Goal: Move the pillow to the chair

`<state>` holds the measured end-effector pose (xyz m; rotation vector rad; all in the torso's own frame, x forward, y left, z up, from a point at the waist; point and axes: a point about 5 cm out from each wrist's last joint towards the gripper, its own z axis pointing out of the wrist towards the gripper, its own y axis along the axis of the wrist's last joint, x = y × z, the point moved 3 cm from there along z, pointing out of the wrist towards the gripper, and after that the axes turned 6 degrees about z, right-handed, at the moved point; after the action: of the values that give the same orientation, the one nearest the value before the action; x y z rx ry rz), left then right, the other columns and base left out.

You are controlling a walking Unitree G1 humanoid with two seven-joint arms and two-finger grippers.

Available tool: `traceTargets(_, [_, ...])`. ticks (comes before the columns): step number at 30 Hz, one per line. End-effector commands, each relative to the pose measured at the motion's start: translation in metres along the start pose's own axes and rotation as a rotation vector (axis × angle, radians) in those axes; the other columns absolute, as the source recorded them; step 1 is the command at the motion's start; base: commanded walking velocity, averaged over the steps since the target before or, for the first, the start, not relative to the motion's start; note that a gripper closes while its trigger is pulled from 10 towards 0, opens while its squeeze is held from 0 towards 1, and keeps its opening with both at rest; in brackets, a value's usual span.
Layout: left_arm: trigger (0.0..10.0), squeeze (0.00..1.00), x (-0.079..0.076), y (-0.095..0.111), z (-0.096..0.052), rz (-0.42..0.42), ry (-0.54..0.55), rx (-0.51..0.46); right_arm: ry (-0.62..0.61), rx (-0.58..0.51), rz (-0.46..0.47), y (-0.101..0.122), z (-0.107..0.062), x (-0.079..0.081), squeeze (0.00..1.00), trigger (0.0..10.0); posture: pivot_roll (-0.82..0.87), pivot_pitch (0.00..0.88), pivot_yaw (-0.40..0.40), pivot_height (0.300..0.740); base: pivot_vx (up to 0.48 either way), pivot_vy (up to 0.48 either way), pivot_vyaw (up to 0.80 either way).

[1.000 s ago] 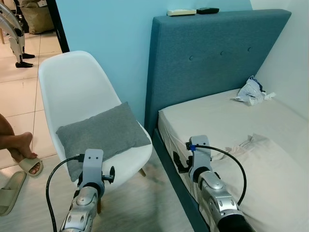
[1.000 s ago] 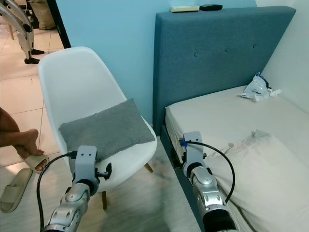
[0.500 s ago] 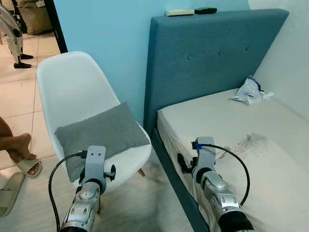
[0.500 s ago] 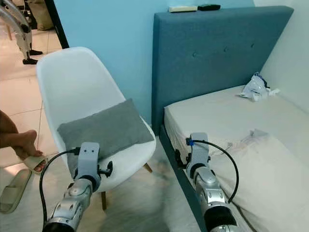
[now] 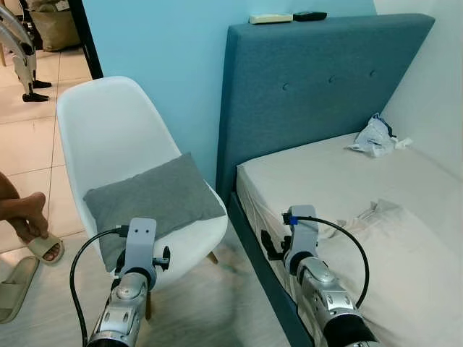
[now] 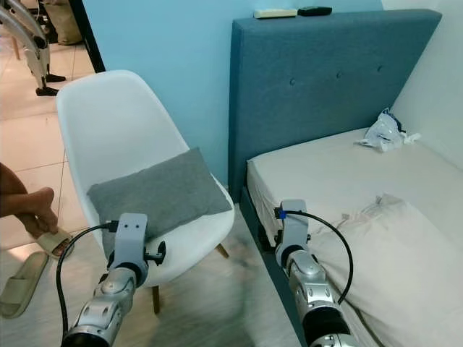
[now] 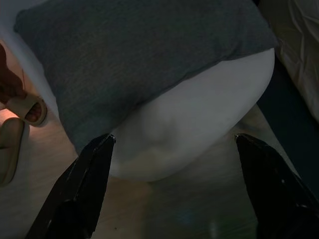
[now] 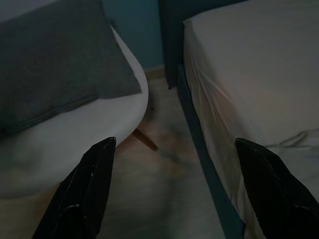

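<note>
While both arms were raised low in front of the robot, the left end effector [image 7: 172, 186] was released, fingers [image 7: 75, 191] spread wide and holding nothing, hovering just short of the chair's front edge. Right end effector [image 8: 172, 186] was likewise released and empty, over the floor gap between chair and bed.

From the head camera, the pillow [image 5: 152, 202] was at about 12 o'clock from the left wrist, lying flat on the seat of the chair [image 5: 108, 130], one corner overhanging the front-left rim. Grey fabric, slightly skewed on the seat. White shell chair stood just beside the bed [image 5: 347, 181], which was at 1 o'clock from the right wrist.

Blue headboard [image 5: 311, 79] stood upright against the blue wall, with two remotes [image 5: 271, 18] on its top edge. Crumpled plastic bag [image 5: 376, 135] lay on the mattress near the headboard, well apart from both arms.

At 9 o'clock, a person's foot [image 5: 25, 213] in a sandal [image 5: 43, 248] rested on the tiled floor, a second sandal [image 5: 14, 285] lying loose nearby.
</note>
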<state>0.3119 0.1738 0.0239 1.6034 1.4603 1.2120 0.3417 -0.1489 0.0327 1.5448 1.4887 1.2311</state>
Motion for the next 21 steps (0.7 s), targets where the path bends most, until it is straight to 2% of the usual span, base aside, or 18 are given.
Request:
traceTargets(1, [10.0,0.00,-0.0007,-0.0014,-0.0010,0.018,-0.014,-0.003,0.002,0.001,0.031,-0.0051,-0.0010,0.0005,0.00,10.0,0.00,0.106,-0.068,0.740,0.000,0.000,0.00])
traceTargets(4, [10.0,0.00,-0.0020,-0.0020,0.0002,0.053,-0.025,0.000,0.003,-0.001,0.032,-0.0042,-0.0003,0.0002,0.00,10.0,0.00,0.106,-0.070,0.740,0.000,0.000,0.00])
traceTargets(6, [10.0,0.00,-0.0027,-0.0020,-0.0008,0.007,-0.022,-0.004,0.005,-0.001,0.029,-0.0038,0.0004,0.0007,0.00,10.0,0.00,0.099,-0.071,0.740,0.000,0.000,0.00])
traceTargets(14, [10.0,0.00,-0.0059,-0.0004,-0.0035,-0.007,-0.037,-0.034,0.014,-0.006,0.028,0.0006,0.0015,-0.0010,0.00,10.0,-0.01,0.095,-0.072,0.740,0.000,0.000,0.00])
traceTargets(18, [10.0,0.00,-0.0082,-0.0011,-0.0027,-0.052,-0.063,-0.013,0.015,-0.001,0.028,0.0002,0.0016,-0.0016,0.00,10.0,-0.01,0.102,-0.064,0.740,0.000,0.000,0.00])
traceTargets(21, [10.0,0.00,-0.0100,-0.0005,-0.0030,-0.029,-0.074,-0.021,0.010,0.009,0.025,-0.0029,0.0013,-0.0013,0.00,10.0,-0.02,0.104,-0.059,0.740,0.000,0.000,0.00])
